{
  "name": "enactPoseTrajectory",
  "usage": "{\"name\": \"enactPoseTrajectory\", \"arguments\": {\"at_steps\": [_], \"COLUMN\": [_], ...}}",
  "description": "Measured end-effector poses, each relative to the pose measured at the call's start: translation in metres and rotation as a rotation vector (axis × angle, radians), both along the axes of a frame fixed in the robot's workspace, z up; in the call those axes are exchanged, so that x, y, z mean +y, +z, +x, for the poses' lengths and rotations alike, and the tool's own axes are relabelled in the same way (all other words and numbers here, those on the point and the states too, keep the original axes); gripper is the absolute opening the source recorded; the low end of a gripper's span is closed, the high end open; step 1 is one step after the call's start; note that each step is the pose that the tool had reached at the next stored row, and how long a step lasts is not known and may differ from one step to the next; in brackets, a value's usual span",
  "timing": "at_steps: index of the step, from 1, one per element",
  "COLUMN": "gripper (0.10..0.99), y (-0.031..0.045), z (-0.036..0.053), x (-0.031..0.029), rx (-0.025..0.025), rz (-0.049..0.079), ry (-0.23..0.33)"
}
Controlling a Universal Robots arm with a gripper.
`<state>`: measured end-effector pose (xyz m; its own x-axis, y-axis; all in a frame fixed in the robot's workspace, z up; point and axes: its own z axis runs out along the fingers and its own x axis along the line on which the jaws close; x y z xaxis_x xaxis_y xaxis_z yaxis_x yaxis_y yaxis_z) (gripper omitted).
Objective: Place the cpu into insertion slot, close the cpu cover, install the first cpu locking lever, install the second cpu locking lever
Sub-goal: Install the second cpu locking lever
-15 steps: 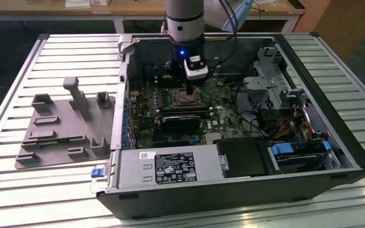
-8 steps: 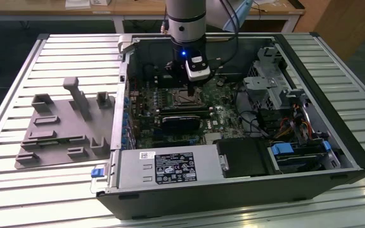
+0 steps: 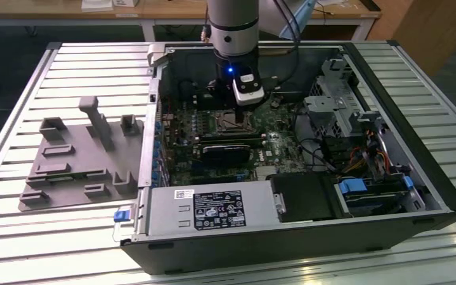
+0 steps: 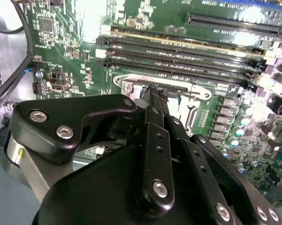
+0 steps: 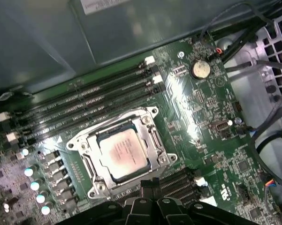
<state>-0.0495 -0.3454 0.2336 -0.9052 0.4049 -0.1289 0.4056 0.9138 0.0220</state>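
The cpu [image 5: 123,152], a pale silvery square chip, lies flat in the insertion slot [image 3: 230,123] on the green board. The cpu cover [image 5: 149,123], a silvery metal frame, lies down around the chip, whose top shows through the cover's window. My gripper [image 5: 150,183] hangs just over the edge of the socket frame. In the second wrist view its black fingers [image 4: 156,136] run together to a single tip at my gripper [image 4: 152,90], shut, right at the frame's rim [image 4: 126,84]. I see nothing held between them. In the exterior view my gripper [image 3: 230,107] stands inside the open case above the socket.
Long memory slots [image 5: 98,93] run beside the socket, and a coin battery [image 5: 200,69] sits further along the board. A black card [image 3: 228,155], the power supply [image 3: 212,211], drive bays and cables [image 3: 355,160] crowd the case. A grey fixture [image 3: 78,160] lies on the slatted table.
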Motion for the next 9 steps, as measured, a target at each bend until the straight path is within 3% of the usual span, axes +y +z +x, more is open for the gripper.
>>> {"name": "enactPoseTrajectory", "arguments": {"at_steps": [9], "gripper": [0.102], "y": [-0.0005], "z": [-0.0010], "x": [-0.0126], "rx": [0.0000], "rz": [0.001], "ry": [0.014]}}
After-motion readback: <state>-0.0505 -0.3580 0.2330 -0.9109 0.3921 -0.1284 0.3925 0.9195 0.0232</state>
